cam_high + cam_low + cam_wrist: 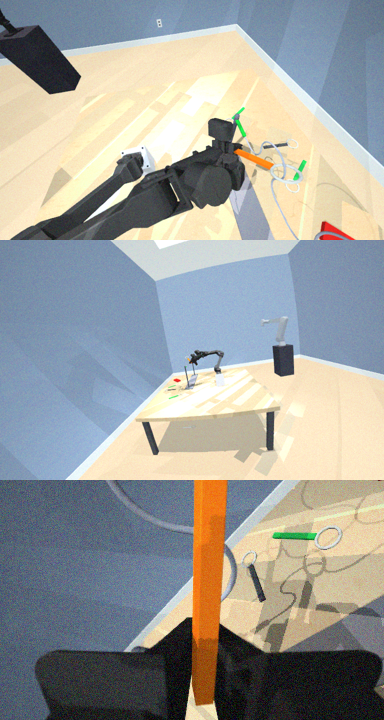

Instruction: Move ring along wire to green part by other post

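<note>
My gripper (237, 148) (191, 361) is shut on the orange handle (254, 159) (209, 570), near its end. The pale ring (301, 176) on the handle's far end is held in the air, around the winding grey wire (266, 142) (233, 572). The ring is at the grey part, between the posts; whether they touch cannot be told. The ring is out of the wrist view. A green wire part (240, 128) is at the near post (233, 130) (186, 377). The other post (193, 369) stands farther back in the exterior view. Its green part cannot be made out.
A grey base strip (249, 209) carries the posts. Loose on the table lie a black-handled ring tool (275, 144) (256, 582), a green-handled one (300, 169) (295, 536) and another (239, 112). A red block (334, 232) (176, 380) lies beyond the strip.
</note>
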